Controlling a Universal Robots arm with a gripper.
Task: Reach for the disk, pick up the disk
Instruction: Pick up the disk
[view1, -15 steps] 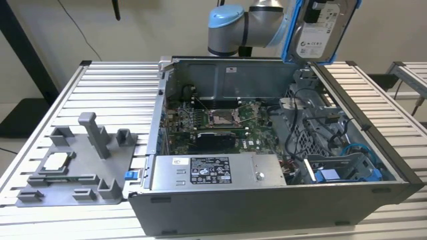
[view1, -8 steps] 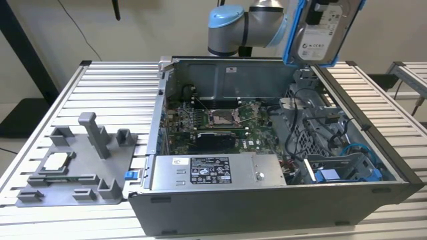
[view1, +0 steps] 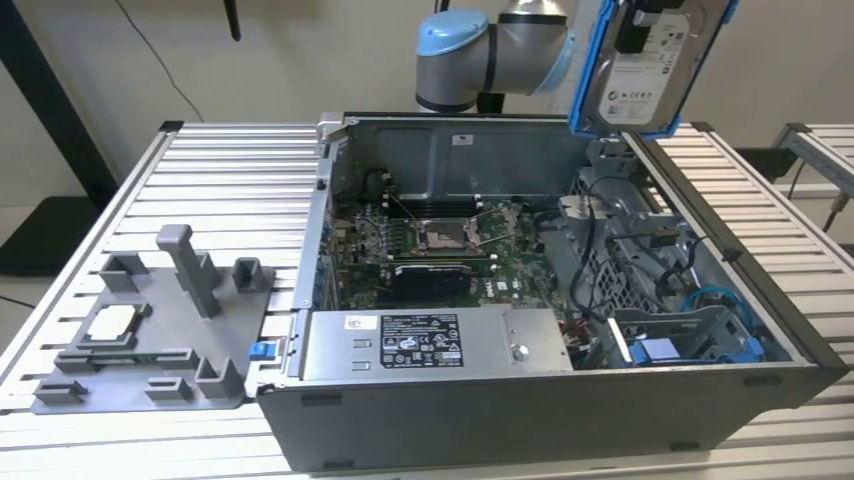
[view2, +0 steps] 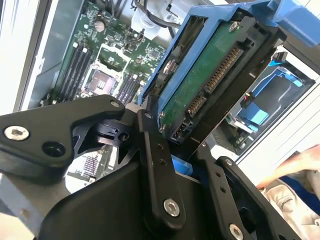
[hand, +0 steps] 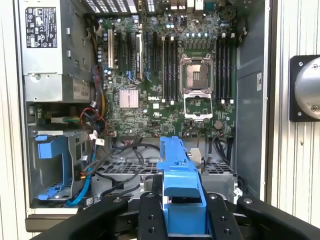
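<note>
Already the disk (view1: 650, 62) is off the machine: we see it held in the air at the far right of the exterior view, above the far right corner of the open computer case (view1: 534, 400), well clear of the boards and cables below. It hangs nearly upright, long axis running up and down, its white label facing the camera and the blue bracket (view1: 583, 70) framing its edges. We judge the pick as done and the lift under way or finished.

In the second wrist view the black fingers (view2: 157, 170) are closed on the disk (view2: 210, 75), one bar pressed against each flat face, so the disk stands straight out from the gripper (view2: 187, 150) with its long axis in line with the fingers. Its green circuit side and connector end face that camera. In the first wrist view we look down past the bracket (hand: 179, 185), clamped between the two fingers (hand: 149, 220), onto the motherboard (hand: 170, 75) and an empty blue bay (hand: 52, 165) in the case.

The disk's upper end is cut off by the frame in the exterior view, and the gripper itself is mostly out of frame above it. At the edge of the second wrist view a person's hand (view2: 295, 165) shows, blurred.
</note>
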